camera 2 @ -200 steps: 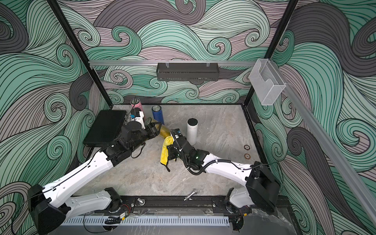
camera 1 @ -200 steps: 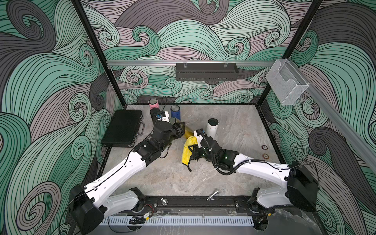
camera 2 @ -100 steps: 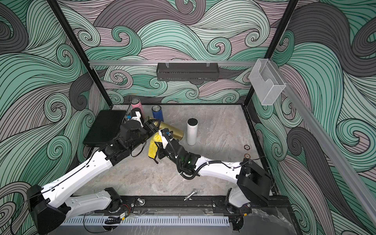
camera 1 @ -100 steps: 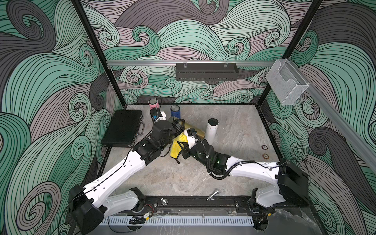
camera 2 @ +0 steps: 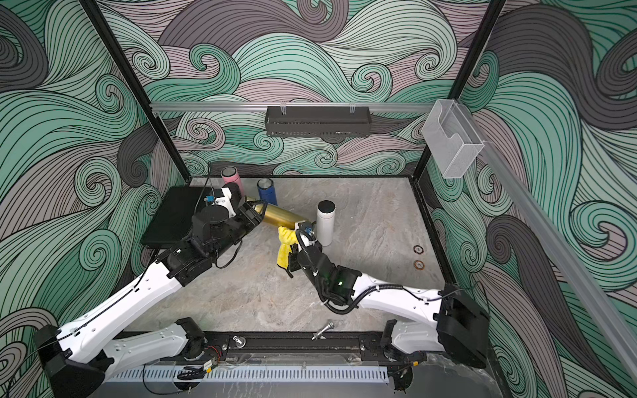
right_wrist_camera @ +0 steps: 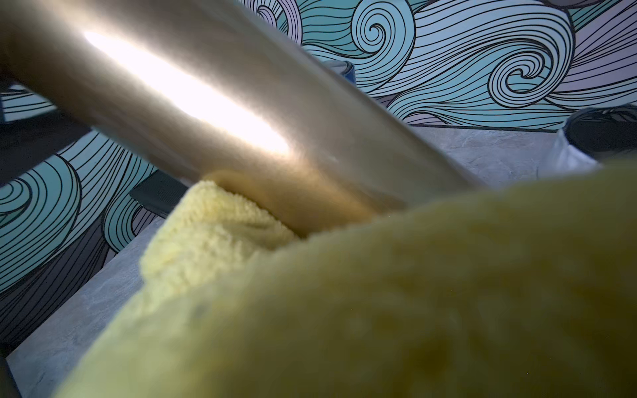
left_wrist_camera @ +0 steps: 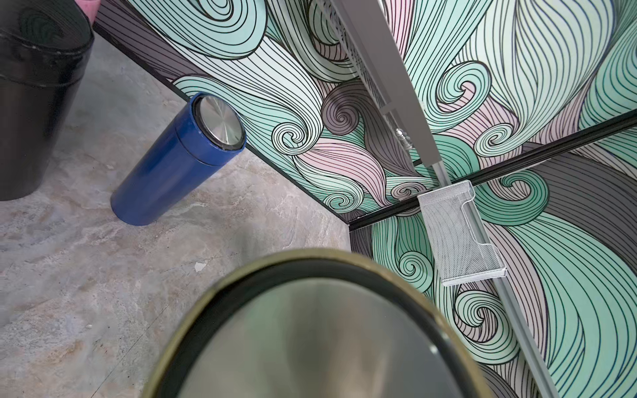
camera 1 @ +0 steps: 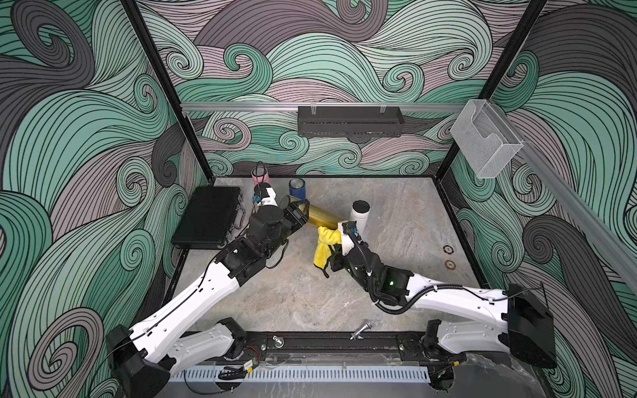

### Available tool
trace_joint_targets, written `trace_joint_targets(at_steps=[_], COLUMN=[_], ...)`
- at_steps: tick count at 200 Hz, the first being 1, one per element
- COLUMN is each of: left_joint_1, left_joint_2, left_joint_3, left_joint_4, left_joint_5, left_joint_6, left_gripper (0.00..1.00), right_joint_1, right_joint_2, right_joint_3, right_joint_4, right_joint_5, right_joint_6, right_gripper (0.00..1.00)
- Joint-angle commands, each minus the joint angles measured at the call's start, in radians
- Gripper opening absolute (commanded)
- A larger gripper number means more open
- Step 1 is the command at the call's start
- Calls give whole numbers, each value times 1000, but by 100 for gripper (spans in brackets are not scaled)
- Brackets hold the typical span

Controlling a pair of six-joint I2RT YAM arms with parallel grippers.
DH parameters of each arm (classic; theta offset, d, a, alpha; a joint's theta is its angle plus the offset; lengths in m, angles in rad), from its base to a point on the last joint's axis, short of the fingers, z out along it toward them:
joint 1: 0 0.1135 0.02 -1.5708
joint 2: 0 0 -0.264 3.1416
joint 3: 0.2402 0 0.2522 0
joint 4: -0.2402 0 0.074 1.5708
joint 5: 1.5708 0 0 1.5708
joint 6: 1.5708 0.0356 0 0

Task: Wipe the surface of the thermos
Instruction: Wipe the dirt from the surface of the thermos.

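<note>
A gold thermos (camera 1: 322, 217) (camera 2: 281, 216) is held lying level above the table, with my left gripper (camera 1: 300, 212) (camera 2: 256, 212) shut on its lid end. In the left wrist view its steel lid (left_wrist_camera: 310, 337) fills the foreground and hides the jaws. My right gripper (camera 1: 336, 241) (camera 2: 296, 241) is shut on a yellow cloth (camera 1: 325, 246) (camera 2: 286, 246). The cloth presses against the underside of the thermos near its free end. In the right wrist view the cloth (right_wrist_camera: 379, 293) covers the jaws and touches the shiny gold body (right_wrist_camera: 206, 89).
A white thermos (camera 1: 358, 215) stands just behind my right wrist. A blue thermos (camera 1: 297, 189) (left_wrist_camera: 175, 162) and a pink one (camera 1: 259, 175) stand by the back wall. A black case (camera 1: 210, 217) lies at the left. Two small rings (camera 1: 448, 248) lie at the right, a bolt (camera 1: 360, 330) at the front.
My right gripper slid the cloth along the thermos toward my left gripper, then back out to the free end. The left arm holds the thermos almost still.
</note>
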Motion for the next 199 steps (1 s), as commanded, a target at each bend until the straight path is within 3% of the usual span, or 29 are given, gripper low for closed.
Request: trace_joint_targets(at_steps=[1,25,62,128,157,199], left_joint_1=[-6,-6,-6,-5,-5,1], left_joint_2=[-27,-2,22,-21,-15,-19], left_joint_3=[3,35,30,40,58,33], left_joint_4=[54,30,53,39,0,8], left_joint_5=[19,69,127,160,267,353], left_joint_6=[115,237,357,567,722,837], left_gripper=[0,0,0,0,0,0], right_joint_1=[-5,-16,-92,-175,-260,-402], right_joint_2=[-23,25,121,11,-49,-62], right_joint_3=[62,215,369,213,200,285], right_joint_4=[-2,-80,-164,-341,-356,-324], right_joint_5=[-41,-157,-418,-515,-713,-987], right_joint_6=[-27,-66,29,172,207,254], right_gripper=[0,0,0,0,0,0])
